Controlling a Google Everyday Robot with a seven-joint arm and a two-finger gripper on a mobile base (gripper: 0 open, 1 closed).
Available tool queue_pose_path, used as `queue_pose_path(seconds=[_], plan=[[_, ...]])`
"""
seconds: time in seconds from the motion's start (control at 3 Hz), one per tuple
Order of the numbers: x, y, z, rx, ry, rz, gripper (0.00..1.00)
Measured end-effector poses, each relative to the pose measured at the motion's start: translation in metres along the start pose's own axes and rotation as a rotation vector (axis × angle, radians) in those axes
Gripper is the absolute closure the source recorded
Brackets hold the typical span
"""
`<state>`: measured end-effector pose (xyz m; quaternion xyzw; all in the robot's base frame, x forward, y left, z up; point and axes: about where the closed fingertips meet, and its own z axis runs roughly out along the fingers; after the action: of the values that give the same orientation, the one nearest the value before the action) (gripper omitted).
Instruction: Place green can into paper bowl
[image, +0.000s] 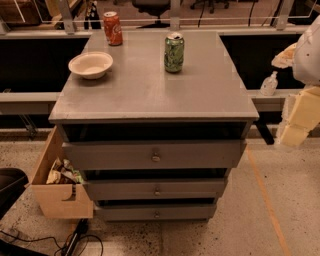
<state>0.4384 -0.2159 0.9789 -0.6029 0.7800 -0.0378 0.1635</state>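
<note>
The green can (174, 52) stands upright on the grey cabinet top (150, 95), right of centre toward the back. The paper bowl (90, 64) sits empty on the left side of the same top, well apart from the can. My gripper (299, 117) shows as pale yellowish blocks at the right edge of the view, off the cabinet's right side and higher than the top. It is far from both the can and the bowl and holds nothing that I can see.
A red-orange soda can (113, 28) stands at the back left corner. The cabinet has three drawers (156, 156). A cardboard box of snack packets (59, 186) stands at its left side. A small pump bottle (269, 84) stands on a ledge to the right. Cables lie on the floor.
</note>
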Motion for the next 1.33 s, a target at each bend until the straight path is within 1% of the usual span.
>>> queue_pose_path(seconds=[0.33,0.67,1.0,1.33], plan=[[0.000,0.000,0.000,0.000,0.000,0.000,0.00],[-0.003,-0.035,0.005,0.104,-0.081,0.008,0.00],[-0.011,-0.087,0.013,0.232,-0.218,0.046,0.00],[-0.017,-0.132,0.022,0.323,-0.375,0.114,0.00]])
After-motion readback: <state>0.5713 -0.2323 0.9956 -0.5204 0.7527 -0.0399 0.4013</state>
